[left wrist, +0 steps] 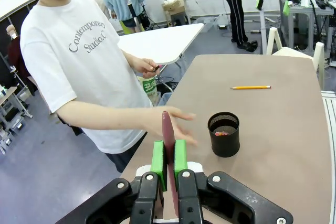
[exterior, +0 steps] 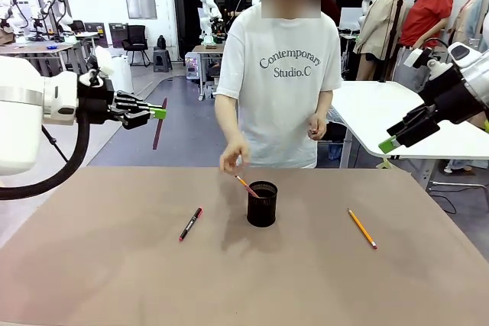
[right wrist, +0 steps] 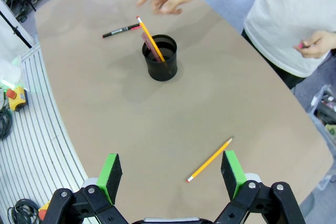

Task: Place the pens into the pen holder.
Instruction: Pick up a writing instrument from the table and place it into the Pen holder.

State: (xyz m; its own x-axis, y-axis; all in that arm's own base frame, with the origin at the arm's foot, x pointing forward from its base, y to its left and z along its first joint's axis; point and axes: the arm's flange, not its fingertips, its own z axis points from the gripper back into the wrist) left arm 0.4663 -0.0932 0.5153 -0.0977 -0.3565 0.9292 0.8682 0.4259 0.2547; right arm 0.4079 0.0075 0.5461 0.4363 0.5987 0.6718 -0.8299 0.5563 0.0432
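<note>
Lying flat nearest, the black pen (exterior: 191, 224) and yellow pencil (exterior: 362, 228) look light, stiff and roll-prone, so pinch mid-shaft; beyond stands the pen holder (exterior: 262, 204), left gripper (exterior: 157, 112) clamping a dark red stick (exterior: 160, 133), right gripper (exterior: 391, 141) gaping.

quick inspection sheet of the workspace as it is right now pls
surface: brown table, smooth matte top
pen holder: upright mid-table, with a leaning pencil standing in it
black pen: lying flat on the robot's left of the holder
yellow pencil: lying flat on the holder's right
clutter: nothing seen
left gripper: shut on a dark red stick, raised above the table's left part
right gripper: open, holding nothing, raised at the right
person's hand: over the holder
cables: black cable loops under the left arm; loose cables beside the table
surroundings: white table behind; people farther off
</note>
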